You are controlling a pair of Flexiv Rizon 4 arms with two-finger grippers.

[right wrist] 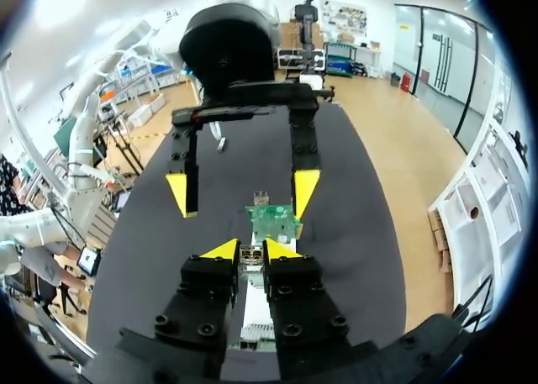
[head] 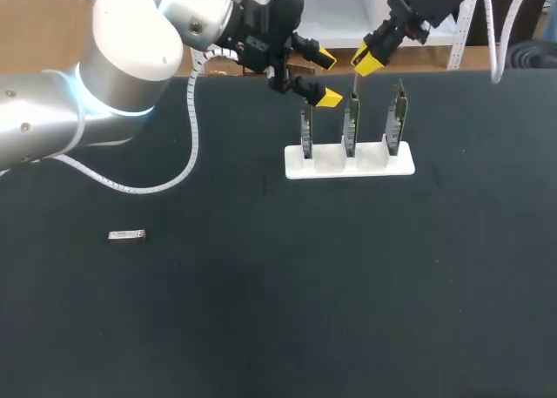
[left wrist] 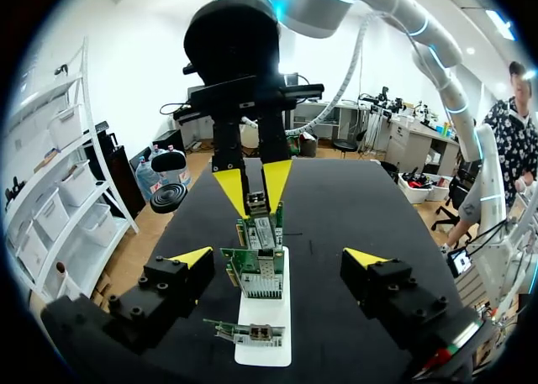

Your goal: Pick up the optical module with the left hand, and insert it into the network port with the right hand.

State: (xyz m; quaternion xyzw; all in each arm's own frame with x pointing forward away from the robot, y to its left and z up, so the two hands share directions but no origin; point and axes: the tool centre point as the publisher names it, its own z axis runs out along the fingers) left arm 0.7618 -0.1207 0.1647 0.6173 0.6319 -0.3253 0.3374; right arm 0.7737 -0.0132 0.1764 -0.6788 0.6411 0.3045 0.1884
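Observation:
A white rack (head: 350,165) at the back of the table holds three upright green circuit boards. My right gripper (head: 366,64) hangs just above the middle board (head: 350,124), shut on a small silver optical module (head: 355,84) that points down at the board's top edge. In the right wrist view the module (right wrist: 250,254) sits between the two yellow tips, right over the board (right wrist: 273,220). My left gripper (head: 328,77) stands open and empty beside the left board, facing the right gripper (left wrist: 254,186) across the rack (left wrist: 265,338).
Another silver optical module (head: 127,235) lies flat on the black table (head: 261,311) at the left, well away from the rack. A white cable (head: 190,145) from my left arm loops down onto the table.

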